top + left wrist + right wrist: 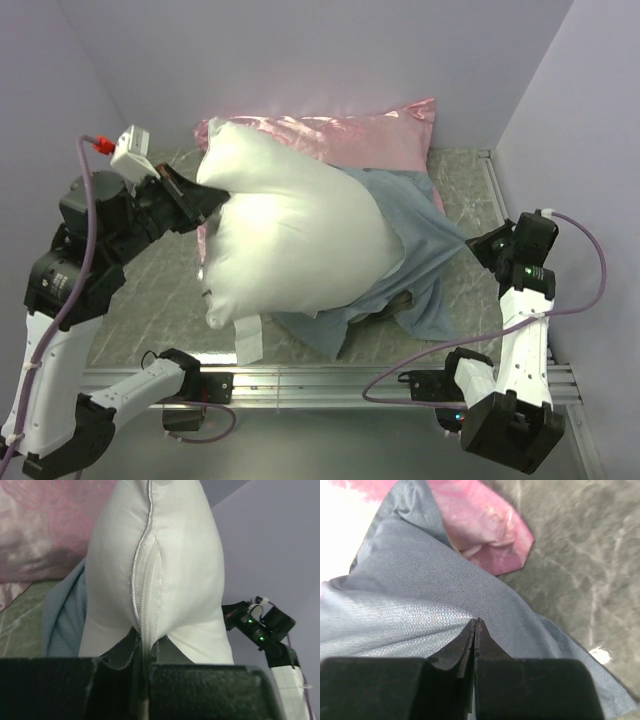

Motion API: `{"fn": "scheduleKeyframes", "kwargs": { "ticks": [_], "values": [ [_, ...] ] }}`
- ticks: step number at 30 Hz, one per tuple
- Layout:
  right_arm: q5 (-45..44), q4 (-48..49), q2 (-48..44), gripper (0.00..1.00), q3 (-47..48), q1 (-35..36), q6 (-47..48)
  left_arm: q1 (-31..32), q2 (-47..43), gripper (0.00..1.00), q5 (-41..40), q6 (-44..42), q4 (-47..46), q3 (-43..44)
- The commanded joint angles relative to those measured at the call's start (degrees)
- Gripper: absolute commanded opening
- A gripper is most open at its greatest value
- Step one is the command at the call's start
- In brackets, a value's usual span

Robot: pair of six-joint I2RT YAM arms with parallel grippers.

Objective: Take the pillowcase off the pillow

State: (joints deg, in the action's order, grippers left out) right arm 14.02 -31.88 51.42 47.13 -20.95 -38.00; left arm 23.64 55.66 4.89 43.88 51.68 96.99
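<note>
Pillowcase (420, 250) cloth, slate blue face up, lies bunched on the table (160, 290) from 3 to 5 o'clock of the white pillow (290, 240). It covers only the pillow's 3 o'clock end; the rest of the pillow is bare and out of the case, raised at its 10 o'clock corner. A white tag (247, 340) hangs at the pillow's 6 o'clock corner. Behind both, at 12 o'clock, lies a pink satin pillow (340, 135).

The left gripper (205, 200) is at 9 to 10 o'clock of the pillow, clamped on its edge. The right gripper (478, 245) is at 3 o'clock, pinched tight on a pulled-out peak of the pillowcase.

The left wrist view alone shows that the gripped edge carries a zip (147, 600), running up from the closed jaws, with blue cloth low at 8 o'clock. The right wrist view alone shows the weave of the blue fabric drawn taut into the closed jaws and a pink corner poking out from under the cloth at 1 o'clock. Only the top view shows how much of the pillow is uncovered.
</note>
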Motion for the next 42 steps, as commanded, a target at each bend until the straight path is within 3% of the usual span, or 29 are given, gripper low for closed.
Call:
{"fn": "scheduleKeyframes", "kwargs": {
  "ticks": [1,3,5,11,12,15,21,29,33,35,38,40,42],
  "values": [
    [-11.12,0.15,-1.49,0.00,4.72,-1.81,2.67,-1.31,-5.46,0.00,-7.43,-0.20,-14.32,-6.71],
    [-12.26,-0.55,-2.46,0.00,5.51,-2.25,2.67,-1.31,-6.79,0.00,-8.48,-0.20,-14.77,-10.31],
    [-12.00,-0.99,-2.20,0.00,7.17,-3.21,2.40,-1.40,-6.27,0.00,-9.19,-0.81,-13.54,-8.50],
    [-8.93,-1.70,0.52,0.00,10.87,-3.75,-0.14,-1.40,5.05,0.00,-9.46,-3.27,-4.77,20.91],
    [-9.01,-1.70,0.61,0.00,10.96,-3.83,-0.32,-1.40,6.99,0.01,-9.28,-3.62,-3.36,29.92],
    [-9.19,-1.78,1.75,0.00,11.22,-3.84,-0.67,-1.49,11.75,0.01,-8.93,-3.71,-1.93,39.91],
    [-9.98,-1.34,3.95,0.00,10.96,-6.03,-1.20,-1.31,6.31,0.01,-9.37,-3.01,-11.42,29.94],
    [-8.57,-1.43,6.24,0.00,11.40,-13.58,-2.61,0.96,6.13,0.01,-13.23,-4.15,-12.13,35.63],
    [-4.55,-0.74,5.27,0.00,11.31,-17.54,-3.14,5.88,3.76,0.01,-18.06,-5.99,-13.36,31.44],
    [-2.08,0.15,3.96,0.00,10.96,-16.06,-2.61,7.91,2.18,0.01,-19.56,-6.43,-14.06,26.44],
    [1.80,1.74,3.43,0.00,10.69,-8.26,-0.51,8.09,0.25,0.01,-17.38,-6.00,-15.03,17.84],
    [-0.73,2.26,2.12,0.01,10.43,2.16,0.38,8.09,-1.16,0.01,-14.39,-5.82,-16.61,13.33],
    [-1.54,4.71,0.01,0.11,7.64,8.44,-0.14,8.18,-0.73,0.01,-7.37,-6.08,-16.96,8.67]
  ]
}}
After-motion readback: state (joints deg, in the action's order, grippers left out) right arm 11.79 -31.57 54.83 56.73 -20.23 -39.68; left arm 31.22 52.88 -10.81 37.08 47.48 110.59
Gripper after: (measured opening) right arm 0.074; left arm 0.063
